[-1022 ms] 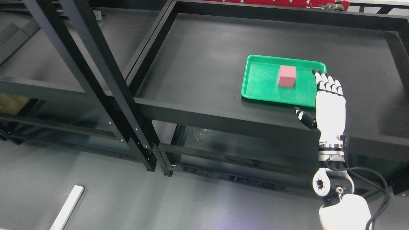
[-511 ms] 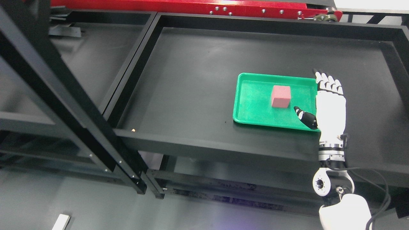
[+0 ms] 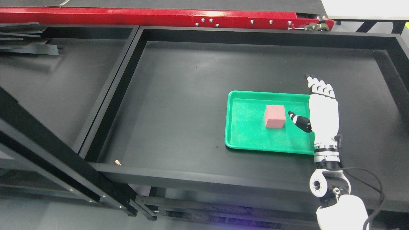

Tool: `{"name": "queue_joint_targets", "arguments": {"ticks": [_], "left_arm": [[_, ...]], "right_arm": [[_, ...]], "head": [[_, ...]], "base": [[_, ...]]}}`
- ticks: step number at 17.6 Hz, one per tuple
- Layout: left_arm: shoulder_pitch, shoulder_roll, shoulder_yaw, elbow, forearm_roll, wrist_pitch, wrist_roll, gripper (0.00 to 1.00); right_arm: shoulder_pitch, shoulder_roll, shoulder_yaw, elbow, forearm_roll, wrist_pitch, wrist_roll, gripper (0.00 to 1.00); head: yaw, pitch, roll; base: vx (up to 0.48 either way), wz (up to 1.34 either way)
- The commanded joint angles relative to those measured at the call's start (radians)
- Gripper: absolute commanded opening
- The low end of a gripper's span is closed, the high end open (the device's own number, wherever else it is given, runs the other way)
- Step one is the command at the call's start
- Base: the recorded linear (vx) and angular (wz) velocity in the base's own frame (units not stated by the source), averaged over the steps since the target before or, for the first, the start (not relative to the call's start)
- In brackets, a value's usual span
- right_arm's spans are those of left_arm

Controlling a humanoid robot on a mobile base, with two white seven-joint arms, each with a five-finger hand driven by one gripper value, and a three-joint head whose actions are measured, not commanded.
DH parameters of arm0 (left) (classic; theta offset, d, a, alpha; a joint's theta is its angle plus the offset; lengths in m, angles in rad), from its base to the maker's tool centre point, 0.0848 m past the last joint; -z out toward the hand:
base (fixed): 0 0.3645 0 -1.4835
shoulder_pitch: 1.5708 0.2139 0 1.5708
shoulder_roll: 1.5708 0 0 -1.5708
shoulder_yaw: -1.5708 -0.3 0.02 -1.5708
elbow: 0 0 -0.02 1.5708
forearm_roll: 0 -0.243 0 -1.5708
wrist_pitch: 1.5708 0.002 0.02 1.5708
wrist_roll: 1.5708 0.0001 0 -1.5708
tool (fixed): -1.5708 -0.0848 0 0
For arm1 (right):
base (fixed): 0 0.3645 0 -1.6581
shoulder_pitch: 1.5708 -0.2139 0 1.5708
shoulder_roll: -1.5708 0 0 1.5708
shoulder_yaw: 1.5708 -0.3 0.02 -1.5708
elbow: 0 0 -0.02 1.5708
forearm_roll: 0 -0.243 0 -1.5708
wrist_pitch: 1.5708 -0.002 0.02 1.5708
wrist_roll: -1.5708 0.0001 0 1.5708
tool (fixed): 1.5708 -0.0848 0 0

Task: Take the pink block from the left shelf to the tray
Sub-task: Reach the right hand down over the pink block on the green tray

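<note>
Here, the pink block (image 3: 275,116) sits upright inside the green tray (image 3: 246,140), a little right of the tray's middle, resting flat on its floor. The tray lies on the black shelf surface (image 3: 179,105) toward the right side. The right hand (image 3: 322,116) reaches in from the lower right over the tray's right edge, fingers (image 3: 318,86) straight and spread, holding nothing. Its dark-tipped thumb (image 3: 298,119) juts toward the block, just beside the block's right face; contact cannot be told. A red rail (image 3: 159,16) runs along the back. A small orange scrap (image 3: 118,163) lies at the shelf's front left corner.
</note>
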Motion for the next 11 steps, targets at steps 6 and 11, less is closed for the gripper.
{"name": "queue_joint_targets", "arguments": {"ticks": [6, 11], "left_arm": [[0.032, 0.017, 0.0, -0.017, 0.0, 0.0, 0.0, 1.0], [0.032, 0.017, 0.0, -0.017, 0.0, 0.0, 0.0, 1.0]], "right_arm": [[-0.011, -0.017, 0.035, 0.064, -0.008, -0.005, 0.263, 0.99], [0.012, -0.017, 0.035, 0.079, -0.025, -0.002, 0.4, 0.99]], "head": [[0.0, 0.0, 0.0], [0.0, 0.0, 0.0]], "base": [[0.116, -0.01], [0.074, -0.01]]}}
